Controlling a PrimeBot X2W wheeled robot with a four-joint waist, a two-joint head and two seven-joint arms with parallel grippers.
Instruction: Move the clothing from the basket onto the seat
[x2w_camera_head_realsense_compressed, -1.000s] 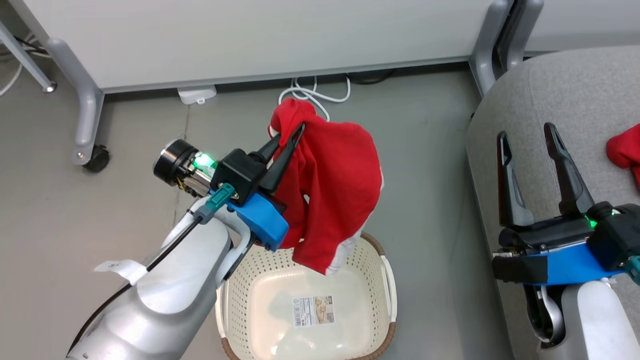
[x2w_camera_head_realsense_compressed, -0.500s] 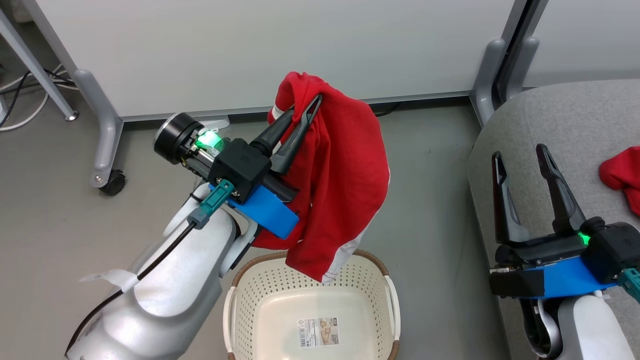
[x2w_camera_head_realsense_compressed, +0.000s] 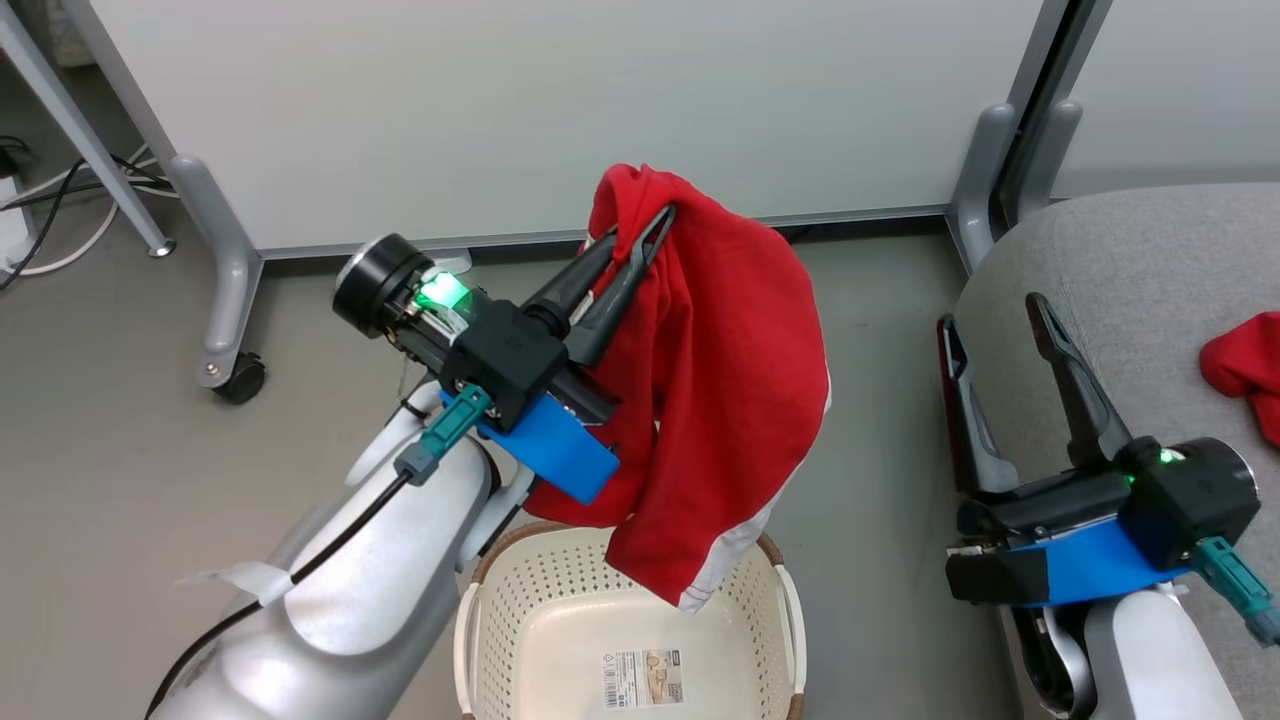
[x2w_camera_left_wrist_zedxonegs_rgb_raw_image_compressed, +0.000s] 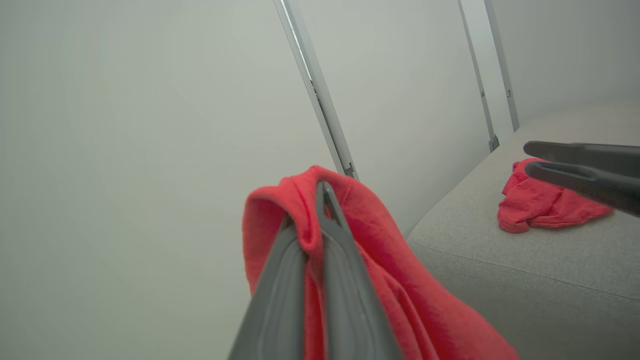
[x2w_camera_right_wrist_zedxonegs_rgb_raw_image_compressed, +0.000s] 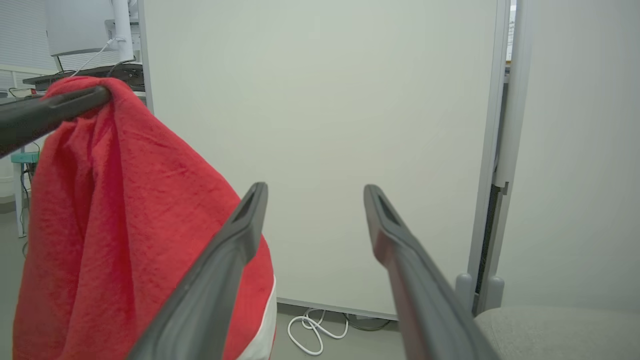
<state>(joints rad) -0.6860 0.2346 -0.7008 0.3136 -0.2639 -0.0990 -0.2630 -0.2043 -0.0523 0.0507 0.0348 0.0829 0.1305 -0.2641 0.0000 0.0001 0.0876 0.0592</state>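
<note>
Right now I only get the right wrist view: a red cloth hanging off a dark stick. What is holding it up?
Observer: The left gripper, its two fingers shut on a fold of that red garment with a white stripe.
Operator: Is anything underneath it?
Observer: Yes, a cream perforated basket stands under the hanging hem.
Operator: And on the sofa beside me?
Observer: A second red garment lies crumpled on the grey sofa.

Red against cream and grey
The hanging garment (x2w_camera_head_realsense_compressed: 730, 400) is red with a white stripe low down; the basket (x2w_camera_head_realsense_compressed: 520, 620) is cream, dotted with holes, brown-rimmed; the sofa (x2w_camera_head_realsense_compressed: 1130, 260) is light grey, the garment on it (x2w_camera_head_realsense_compressed: 1245, 365) red.
</note>
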